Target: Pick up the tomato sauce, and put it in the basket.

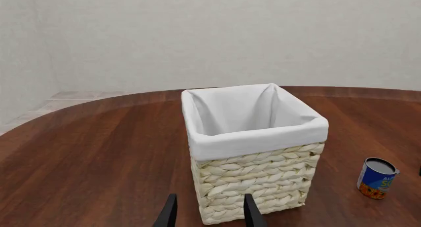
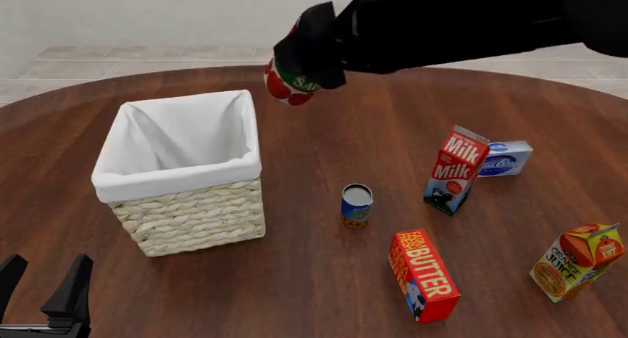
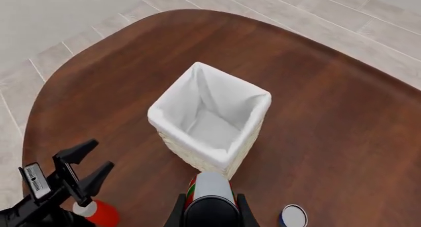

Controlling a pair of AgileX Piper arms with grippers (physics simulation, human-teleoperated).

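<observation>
The tomato sauce (image 2: pixel 290 79), red with partial white letters, hangs clamped in the right gripper (image 2: pixel 312 55) above the counter (image 2: pixel 354 132), to the right of the basket (image 2: pixel 187 213). Cartons read "Milk" (image 2: pixel 452 170) and "BUTTER" (image 2: pixel 424 274). The left gripper (image 2: pixel 44 279) is open, empty. Pale tiled floor beyond.

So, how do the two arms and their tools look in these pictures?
Both arms are matte black. The left tool has two flat, tapering black fingers on a black body; the right wrist view shows a small white tag with dark markings and a red-and-white part under it. The right tool has the same narrow black fingers on a bulky, rounded black arm. No cables show.
</observation>
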